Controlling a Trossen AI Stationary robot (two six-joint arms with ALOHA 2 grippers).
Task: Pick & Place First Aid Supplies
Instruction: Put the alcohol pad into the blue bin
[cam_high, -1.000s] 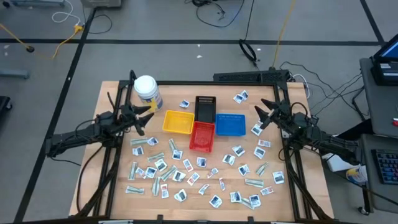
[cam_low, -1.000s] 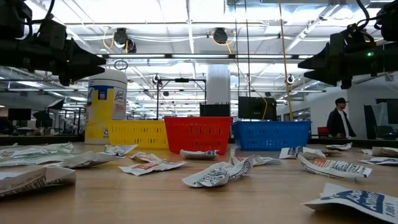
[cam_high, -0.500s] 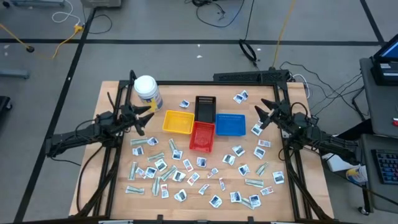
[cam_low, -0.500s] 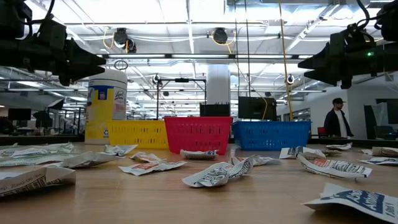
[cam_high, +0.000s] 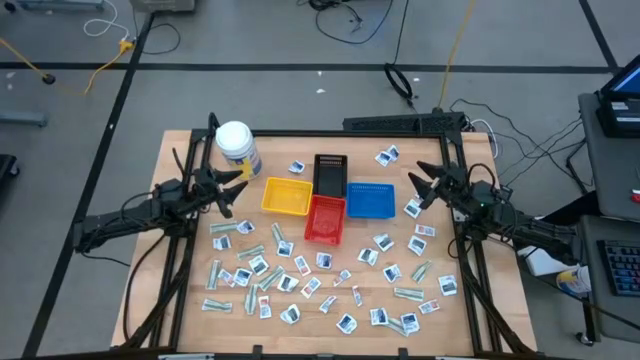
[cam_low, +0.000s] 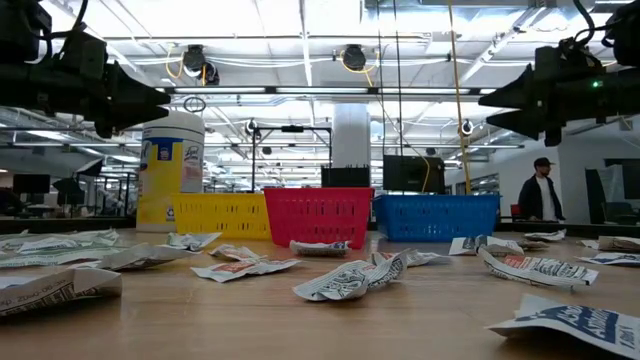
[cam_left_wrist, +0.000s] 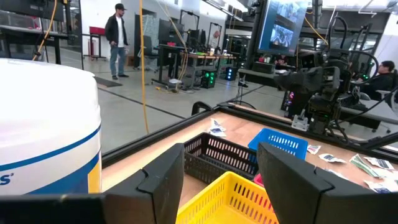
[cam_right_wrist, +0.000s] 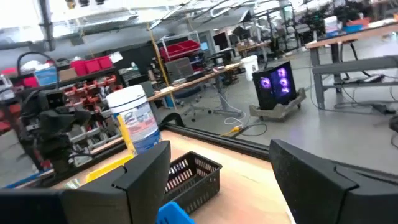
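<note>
The first aid supplies (cam_high: 300, 275) are many small flat packets lying loose across the near half of the wooden table and around the trays. In the low view they lie flat or crumpled on the tabletop (cam_low: 345, 280). My left gripper (cam_high: 235, 190) hovers open above the table's left side, beside the white jar (cam_high: 237, 145), pointing level toward the trays (cam_left_wrist: 221, 180). My right gripper (cam_high: 418, 186) hovers open above the right side, next to the blue tray (cam_high: 371, 200), with nothing between its fingers (cam_right_wrist: 217, 186). Both stand well above the packets (cam_low: 150, 100) (cam_low: 505, 100).
Yellow (cam_high: 286, 196), red (cam_high: 325, 218), blue and black (cam_high: 330, 172) trays stand clustered at the table's middle. The jar stands at the far left. A black frame rail (cam_high: 340, 135) borders the table. A person (cam_low: 542, 190) stands in the room beyond.
My right gripper has rolled slightly about the line it points along, staying in place and open. The packets lie as before.
</note>
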